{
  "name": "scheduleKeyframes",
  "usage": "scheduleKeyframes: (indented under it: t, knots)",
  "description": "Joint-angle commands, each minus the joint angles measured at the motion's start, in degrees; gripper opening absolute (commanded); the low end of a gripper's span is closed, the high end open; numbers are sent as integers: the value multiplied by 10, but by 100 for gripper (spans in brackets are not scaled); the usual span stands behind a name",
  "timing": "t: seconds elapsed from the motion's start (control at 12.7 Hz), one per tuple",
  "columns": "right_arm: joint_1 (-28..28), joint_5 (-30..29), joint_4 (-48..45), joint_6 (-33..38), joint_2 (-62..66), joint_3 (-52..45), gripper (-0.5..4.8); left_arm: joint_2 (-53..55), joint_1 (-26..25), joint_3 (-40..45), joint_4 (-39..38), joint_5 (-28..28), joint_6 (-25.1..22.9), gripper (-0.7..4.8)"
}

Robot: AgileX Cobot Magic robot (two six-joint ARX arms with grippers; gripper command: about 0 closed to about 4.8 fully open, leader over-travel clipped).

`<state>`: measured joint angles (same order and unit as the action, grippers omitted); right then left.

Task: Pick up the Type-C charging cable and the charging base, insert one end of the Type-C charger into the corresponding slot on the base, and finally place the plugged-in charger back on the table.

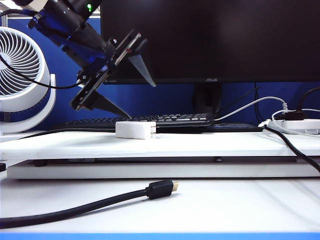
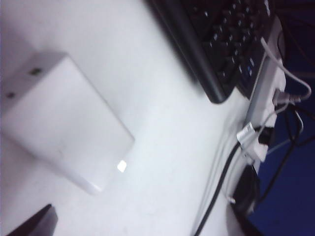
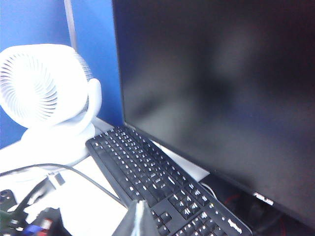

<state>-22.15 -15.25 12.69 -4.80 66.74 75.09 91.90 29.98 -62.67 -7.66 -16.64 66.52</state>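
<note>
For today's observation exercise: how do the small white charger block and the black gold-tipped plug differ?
The charging base is white and boxy; the black plug is dark, slim and gold-tipped. The base lies on the raised shelf, below the open left gripper; the plug lies on the lower table. Neither is held.

Base (image 1: 134,129) on shelf (image 1: 200,145), before keyboard (image 1: 165,120); left gripper (image 1: 140,92) above; monitor (image 1: 210,40) behind.

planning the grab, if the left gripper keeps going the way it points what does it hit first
Probably the small white rectangular plastic charging base on the white raised shelf board: the open left gripper angles down toward it, though depth is unclear.
</note>
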Motion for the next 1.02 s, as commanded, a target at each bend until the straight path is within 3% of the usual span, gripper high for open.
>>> scheduleKeyframes:
  t: [0.08,0.39,0.55,0.71,0.79,0.95,1.02]
  knots:
    - [-1,-4,-5,1,-12,3,-5,0,1,-2,5,71,6,471]
    - [-1,-4,-5,1,-18,3,-5,21,4,-2,-2,85,15,471]
    - [-1,-40,3,3,-22,3,-5,49,4,-2,56,128,28,466]
    - [-1,-40,22,3,-28,2,-5,57,3,-2,76,143,41,465]
    - [-1,-40,27,3,-33,2,-5,59,3,-2,71,193,39,465]
    - [-1,-40,34,3,-34,2,-5,59,3,-2,71,180,39,465]
    - [-1,-40,41,3,-34,2,-5,59,3,-2,70,123,40,462]
